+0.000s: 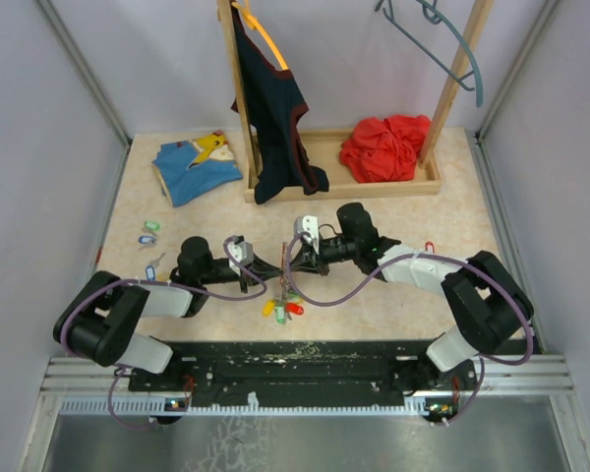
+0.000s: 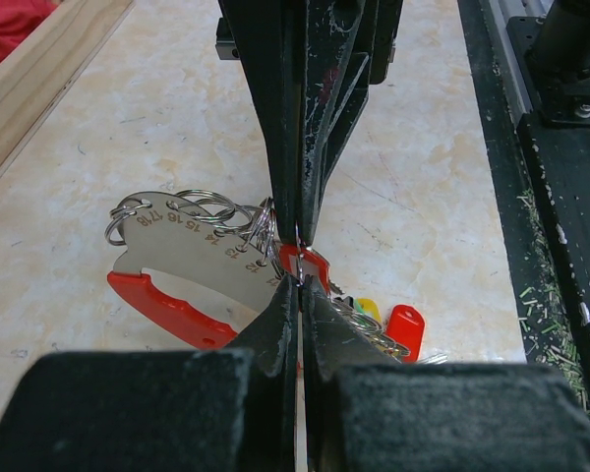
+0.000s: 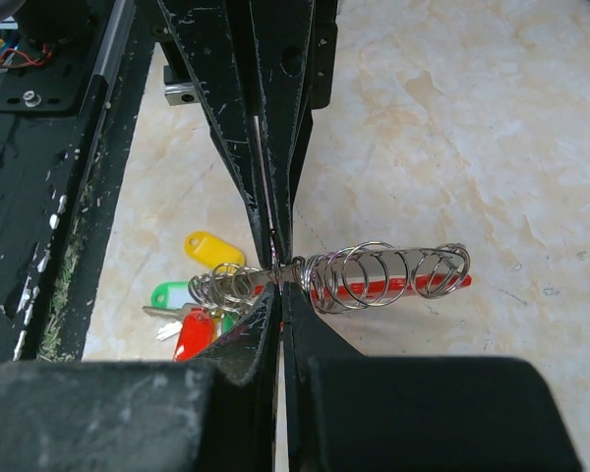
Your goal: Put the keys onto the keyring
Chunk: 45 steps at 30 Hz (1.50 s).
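Both grippers meet tip to tip in the middle of the table, and both are shut. My left gripper (image 2: 300, 282) pinches a thin wire keyring (image 2: 298, 254) at the edge of a numbered metal plate (image 2: 192, 251) with a red handle. My right gripper (image 3: 279, 286) is closed on the same ring from the opposite side, beside several rings (image 3: 383, 275) threaded along the plate. A bunch of keys (image 1: 280, 307) with yellow (image 3: 207, 246), green (image 3: 171, 293) and red tags (image 3: 193, 334) lies under the tips. Loose keys with a green tag (image 1: 150, 227) and blue tags (image 1: 155, 265) lie far left.
A wooden rack base (image 1: 374, 182) holds a red cloth (image 1: 385, 146), and a dark shirt (image 1: 275, 118) hangs from it. A blue garment (image 1: 195, 165) lies back left. A small red item (image 1: 430, 246) sits right. The black rail (image 1: 305, 359) runs along the near edge.
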Each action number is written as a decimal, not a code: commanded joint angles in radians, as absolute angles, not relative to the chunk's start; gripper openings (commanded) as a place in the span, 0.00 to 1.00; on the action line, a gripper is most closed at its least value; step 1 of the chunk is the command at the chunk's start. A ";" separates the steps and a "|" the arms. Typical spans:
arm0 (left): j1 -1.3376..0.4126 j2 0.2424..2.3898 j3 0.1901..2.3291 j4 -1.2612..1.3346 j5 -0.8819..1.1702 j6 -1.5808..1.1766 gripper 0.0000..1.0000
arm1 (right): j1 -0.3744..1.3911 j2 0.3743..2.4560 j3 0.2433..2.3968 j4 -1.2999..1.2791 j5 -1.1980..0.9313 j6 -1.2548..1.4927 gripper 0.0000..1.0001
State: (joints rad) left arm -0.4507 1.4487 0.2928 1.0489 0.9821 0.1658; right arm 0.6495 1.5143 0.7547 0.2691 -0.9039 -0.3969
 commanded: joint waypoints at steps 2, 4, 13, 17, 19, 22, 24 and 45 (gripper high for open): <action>-0.453 1.455 0.287 1.141 1.034 0.147 0.00 | 0.656 1.518 0.798 0.355 -0.946 -0.387 0.00; -0.453 1.456 0.285 1.145 1.034 0.144 0.00 | 0.659 1.519 0.797 0.360 -0.945 -0.385 0.00; -0.453 1.459 0.284 1.156 1.039 0.136 0.00 | 0.675 1.523 0.802 0.372 -0.952 -0.386 0.00; -0.455 1.459 0.285 1.159 1.039 0.133 0.00 | 0.688 1.533 0.816 0.342 -0.952 -0.406 0.00; -0.455 1.459 0.285 1.160 1.040 0.132 0.00 | 0.693 1.538 0.820 0.336 -0.953 -0.414 0.00; -0.455 1.457 0.284 1.161 1.038 0.130 0.00 | 0.699 1.542 0.824 0.328 -0.950 -0.422 0.00; -0.456 1.455 0.284 1.161 1.039 0.129 0.00 | 0.702 1.542 0.825 0.326 -0.950 -0.426 0.00; -0.447 1.440 0.257 1.238 0.997 0.064 0.00 | 0.710 1.570 0.815 0.325 -0.942 -0.434 0.00</action>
State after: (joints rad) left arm -0.4488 1.4578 0.2623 1.1088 0.9825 0.0959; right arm 0.6987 1.5459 0.7952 0.2810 -0.9329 -0.4339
